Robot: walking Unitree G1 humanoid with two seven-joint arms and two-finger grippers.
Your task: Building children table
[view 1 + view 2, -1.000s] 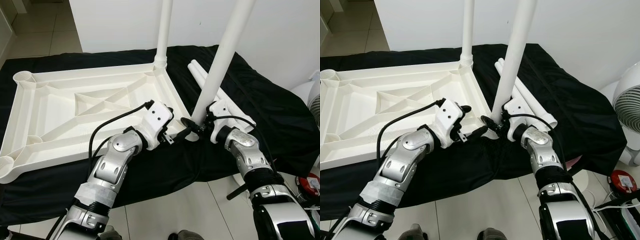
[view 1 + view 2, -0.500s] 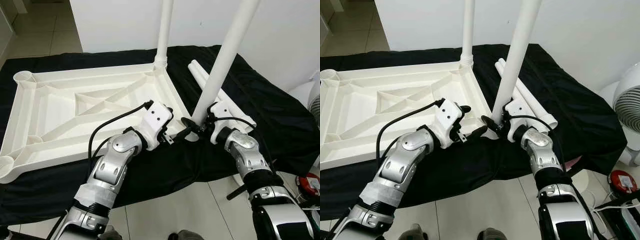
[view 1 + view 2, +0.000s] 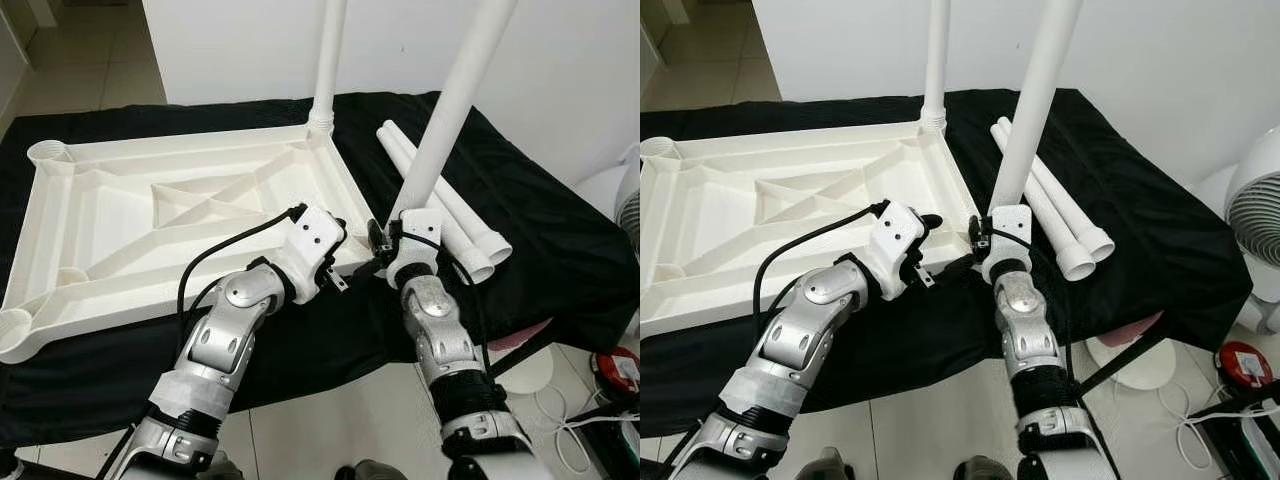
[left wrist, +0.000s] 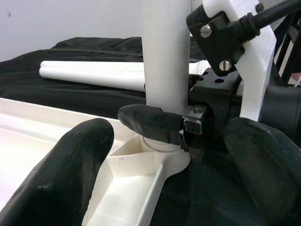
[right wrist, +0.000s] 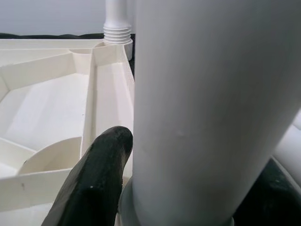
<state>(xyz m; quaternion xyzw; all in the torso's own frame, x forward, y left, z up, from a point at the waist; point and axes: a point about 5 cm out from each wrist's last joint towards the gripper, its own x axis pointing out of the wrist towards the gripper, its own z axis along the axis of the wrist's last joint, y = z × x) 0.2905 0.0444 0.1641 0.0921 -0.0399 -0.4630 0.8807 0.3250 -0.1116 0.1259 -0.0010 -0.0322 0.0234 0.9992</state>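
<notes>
Two grippers: right gripper (image 3: 982, 238) jaws clamp table leg (image 3: 1032, 110); left gripper (image 3: 945, 250) jaws apart.

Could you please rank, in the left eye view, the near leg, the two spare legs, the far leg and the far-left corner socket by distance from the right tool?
1. Near leg: in the right tool, at the tabletop's near-right corner.
2. Spare legs: lying on the cloth just to the right.
3. Far leg: upright at the far-right corner.
4. Corner socket: far left.
</notes>
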